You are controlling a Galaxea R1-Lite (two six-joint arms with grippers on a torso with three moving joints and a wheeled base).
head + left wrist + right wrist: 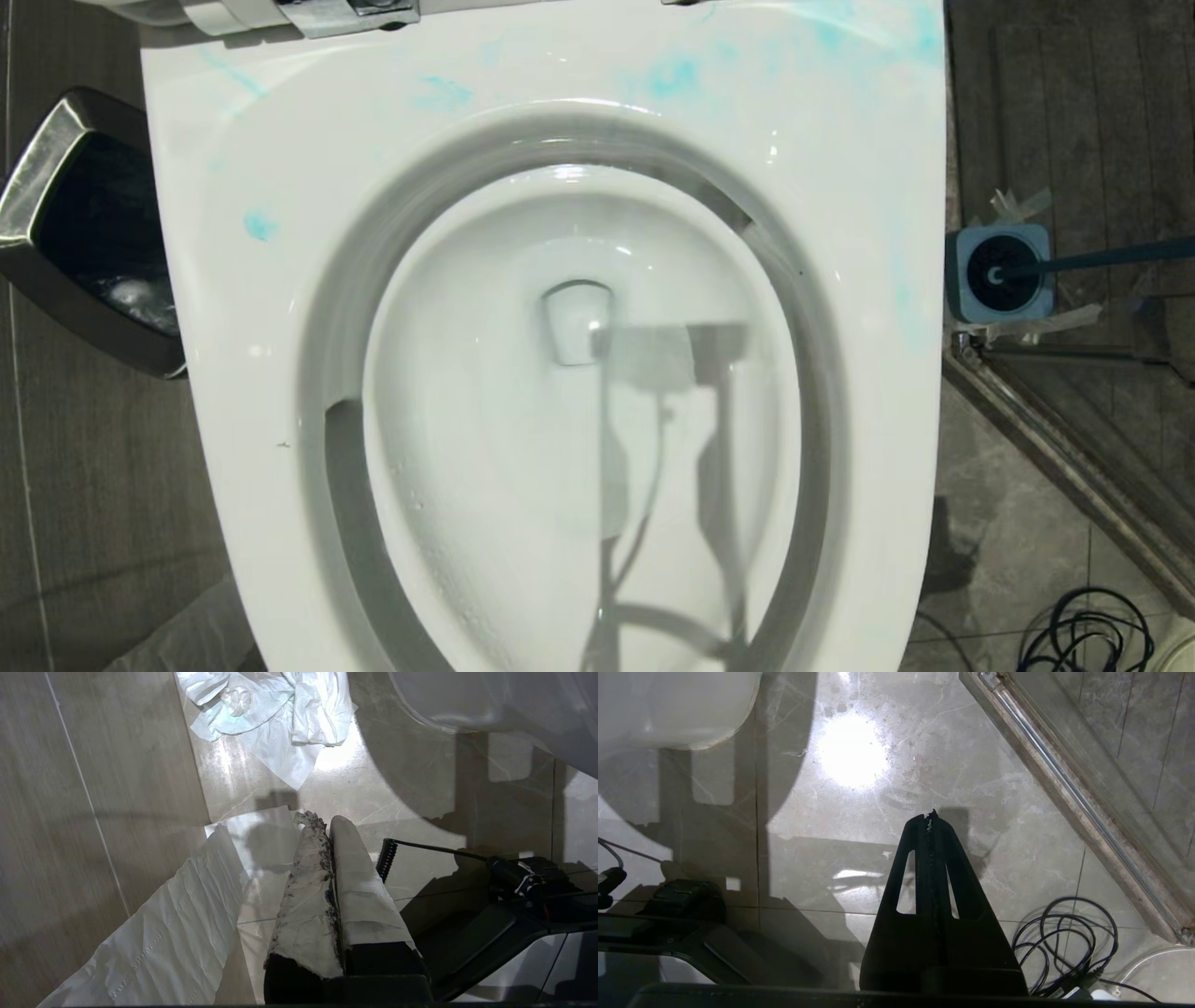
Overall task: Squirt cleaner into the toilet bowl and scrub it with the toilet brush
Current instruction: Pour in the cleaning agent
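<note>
The toilet brush point(1074, 261) stands on the floor right of the toilet bowl point(840, 280), handle pointing rightward, nearer the right gripper point(930, 816); both it and the left gripper point(327, 826) are closed and empty.

Toilet brush point(1074, 264) handle cut off.

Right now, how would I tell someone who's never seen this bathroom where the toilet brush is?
Find the big white toilet bowl. On the dark floor at the robot's right of it stands a small squarish light-blue holder; the toilet brush sits in it. Its slim dark handle slants away from the bowl, unlike the chrome-rimmed waste bin on the opposite side.
</note>
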